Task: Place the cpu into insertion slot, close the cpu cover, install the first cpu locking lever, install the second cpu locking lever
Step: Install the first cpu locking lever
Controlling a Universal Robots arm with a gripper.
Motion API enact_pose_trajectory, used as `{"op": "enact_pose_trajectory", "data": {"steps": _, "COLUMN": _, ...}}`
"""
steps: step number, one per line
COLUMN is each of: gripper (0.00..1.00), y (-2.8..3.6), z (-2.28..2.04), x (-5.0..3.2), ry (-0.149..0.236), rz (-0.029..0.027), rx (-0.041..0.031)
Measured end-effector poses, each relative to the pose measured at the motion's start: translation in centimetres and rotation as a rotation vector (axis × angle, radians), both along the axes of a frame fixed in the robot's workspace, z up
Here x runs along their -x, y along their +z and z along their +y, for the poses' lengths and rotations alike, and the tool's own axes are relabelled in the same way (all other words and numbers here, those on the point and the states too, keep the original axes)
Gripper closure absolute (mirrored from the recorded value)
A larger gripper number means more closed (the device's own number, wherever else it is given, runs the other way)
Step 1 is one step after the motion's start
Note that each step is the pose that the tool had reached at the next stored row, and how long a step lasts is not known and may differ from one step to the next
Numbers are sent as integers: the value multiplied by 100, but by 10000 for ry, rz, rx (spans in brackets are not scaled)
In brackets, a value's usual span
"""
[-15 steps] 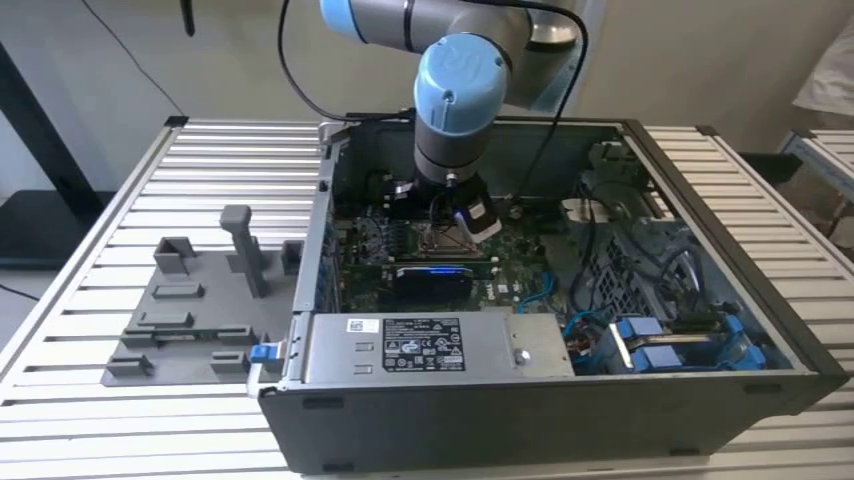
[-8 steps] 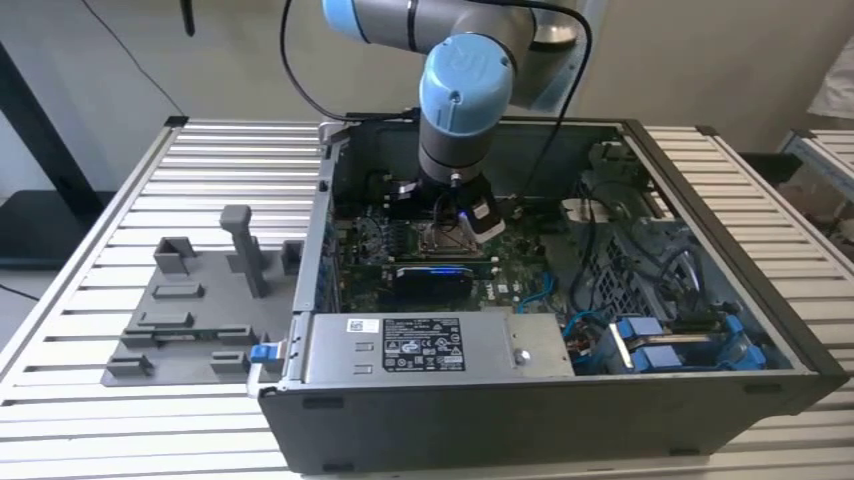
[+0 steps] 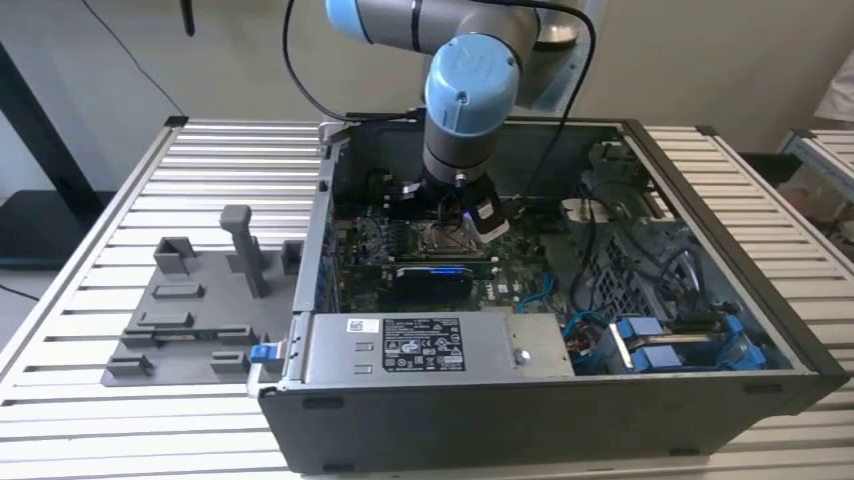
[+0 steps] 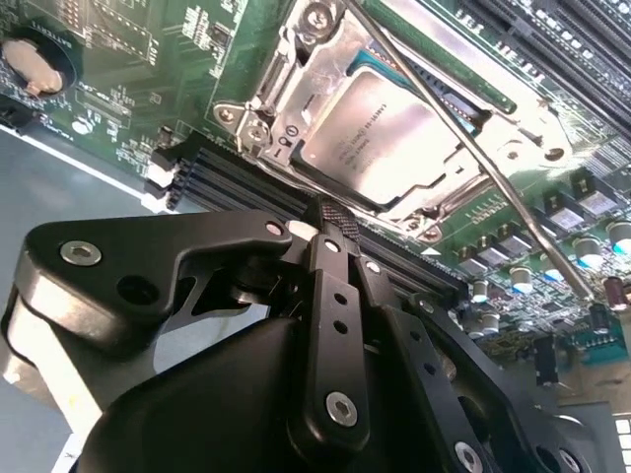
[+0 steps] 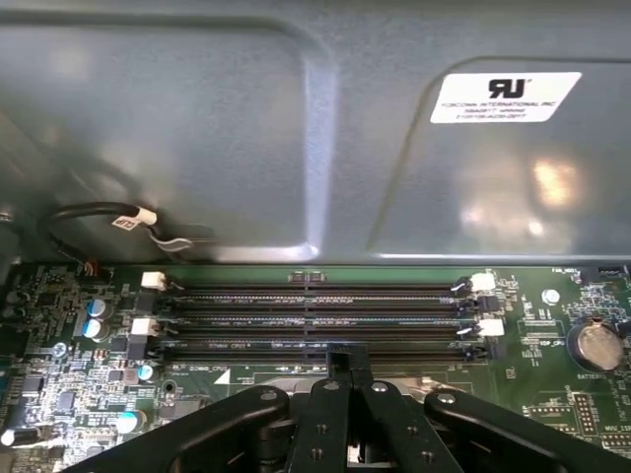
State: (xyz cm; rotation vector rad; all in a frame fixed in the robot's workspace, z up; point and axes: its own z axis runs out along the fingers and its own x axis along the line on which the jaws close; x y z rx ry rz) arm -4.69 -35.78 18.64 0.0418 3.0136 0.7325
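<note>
The arm [image 3: 467, 100] reaches down from the top centre of the exterior view into the open computer case [image 3: 534, 420], which lies in the middle and right of that frame on a slatted table [image 3: 80, 420]. The gripper [image 3: 461, 212] hangs low over the green board, just above the socket near the frame's centre. In both wrist views its black fingers meet at one narrow tip, so it is closed, with nothing visible between them.

In the second wrist view the cpu [image 4: 380, 133] lies flat in its socket with its silver-grey top showing. The cpu cover [image 4: 296, 69] is folded down around it, framing the chip through its cut-out. A thin metal lever [image 4: 493, 168] runs slantwise across one side of the socket, over the cover's edge. The gripper tip [image 4: 330, 222] sits just beside the socket's near edge; whether it touches anything I cannot tell.

In the first wrist view the gripper tip [image 5: 347, 363] is next to the row of memory slots [image 5: 315, 320].

At the lower centre of the exterior view is the grey power-supply box [image 3: 414, 345], and at the lower left a grey holder tray [image 3: 187, 320].
</note>
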Motion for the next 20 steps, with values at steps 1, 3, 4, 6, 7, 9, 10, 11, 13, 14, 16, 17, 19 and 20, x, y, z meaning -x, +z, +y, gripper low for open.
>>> {"op": "enact_pose_trajectory", "data": {"steps": 1, "gripper": 89, "y": 0, "z": -1, "x": -5, "ry": 0, "rz": 2, "rx": -4}}
{"op": "enact_pose_trajectory", "data": {"steps": 3, "gripper": 89, "y": 1, "z": -5, "x": -12, "ry": 0, "rz": 9, "rx": -11}}
{"op": "enact_pose_trajectory", "data": {"steps": 4, "gripper": 89, "y": 1, "z": -7, "x": -16, "ry": 0, "rz": 13, "rx": -13}}
{"op": "enact_pose_trajectory", "data": {"steps": 6, "gripper": 89, "y": 1, "z": -9, "x": -24, "ry": -1, "rz": 18, "rx": -14}}
{"op": "enact_pose_trajectory", "data": {"steps": 7, "gripper": 89, "y": 2, "z": -11, "x": -31, "ry": 0, "rz": 22, "rx": -14}}
{"op": "enact_pose_trajectory", "data": {"steps": 9, "gripper": 89, "y": 1, "z": -13, "x": -53, "ry": -1, "rz": 31, "rx": -18}}
{"op": "enact_pose_trajectory", "data": {"steps": 10, "gripper": 89, "y": 1, "z": -14, "x": -64, "ry": 0, "rz": 33, "rx": -19}}
{"op": "enact_pose_trajectory", "data": {"steps": 11, "gripper": 89, "y": 2, "z": -14, "x": -73, "ry": -1, "rz": 34, "rx": -17}}
{"op": "enact_pose_trajectory", "data": {"steps": 13, "gripper": 89, "y": 2, "z": -14, "x": -92, "ry": -1, "rz": 35, "rx": -20}}
{"op": "enact_pose_trajectory", "data": {"steps": 14, "gripper": 89, "y": 2, "z": -14, "x": -103, "ry": 0, "rz": 34, "rx": -21}}
{"op": "enact_pose_trajectory", "data": {"steps": 16, "gripper": 89, "y": 1, "z": -14, "x": -116, "ry": 0, "rz": 34, "rx": -22}}
{"op": "enact_pose_trajectory", "data": {"steps": 17, "gripper": 89, "y": 1, "z": -14, "x": -122, "ry": -1, "rz": 34, "rx": -22}}
{"op": "enact_pose_trajectory", "data": {"steps": 19, "gripper": 89, "y": 0, "z": -14, "x": -130, "ry": 0, "rz": 35, "rx": -22}}
{"op": "enact_pose_trajectory", "data": {"steps": 20, "gripper": 89, "y": -2, "z": -12, "x": -133, "ry": 1, "rz": 34, "rx": -22}}
